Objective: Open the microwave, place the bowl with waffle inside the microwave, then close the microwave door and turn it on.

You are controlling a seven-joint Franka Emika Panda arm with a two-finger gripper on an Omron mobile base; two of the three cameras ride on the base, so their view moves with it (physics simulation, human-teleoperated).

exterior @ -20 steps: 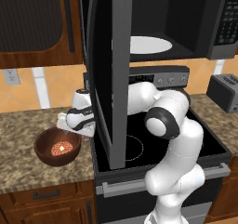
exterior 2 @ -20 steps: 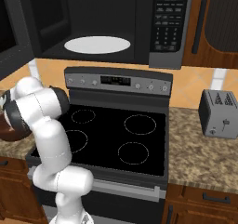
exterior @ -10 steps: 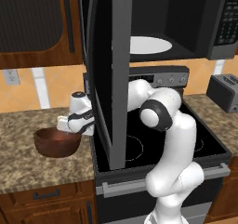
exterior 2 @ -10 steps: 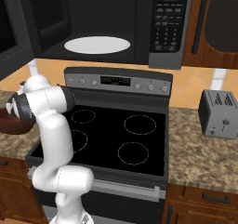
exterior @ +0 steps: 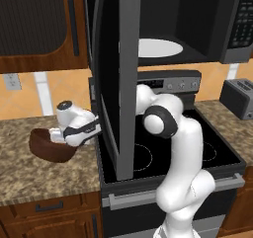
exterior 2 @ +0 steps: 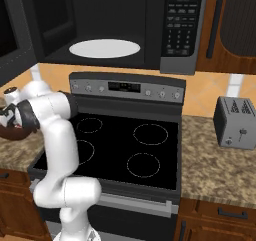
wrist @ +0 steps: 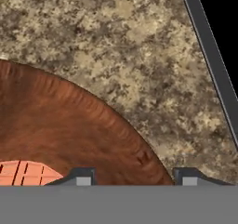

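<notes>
The hand point(exterior: 60, 133) reaches out to the left of the stove point(exterior: 197, 148) and grips the bowl point(exterior: 49, 145) at its right rim, one finger inside the wall and one outside, as the hand view shows with the two fingertips point(wrist: 82, 177) straddling the bowl's point(wrist: 69, 130) reddish-brown edge. The bowl hangs just above the speckled granite tabletop point(exterior: 29, 178), its rim tilted, lower on the right; whether its base touches the stone cannot be told. Inside the bowl, at the lower left corner of the hand view, a slice of the orange waffle point(wrist: 25, 173) with its grid lines shows. From the right base view the bowl point(exterior 2: 12, 132) appears as a dark sliver behind the white wrist at the far left edge. Just to the right of the hand, the microwave door point(exterior: 116, 79) stands swung wide open, edge-on to the left base view, hanging down in front of the left side of the stove. Above the stove the microwave point(exterior 2: 120, 25) is open, with its white round plate point(exterior 2: 105, 48) bare in the dark cavity and the button panel point(exterior 2: 182, 22) at its right. Further right, a small grey toaster point(exterior 2: 235, 122) sits on the tabletop beside the stove, well apart from the hand.
</notes>
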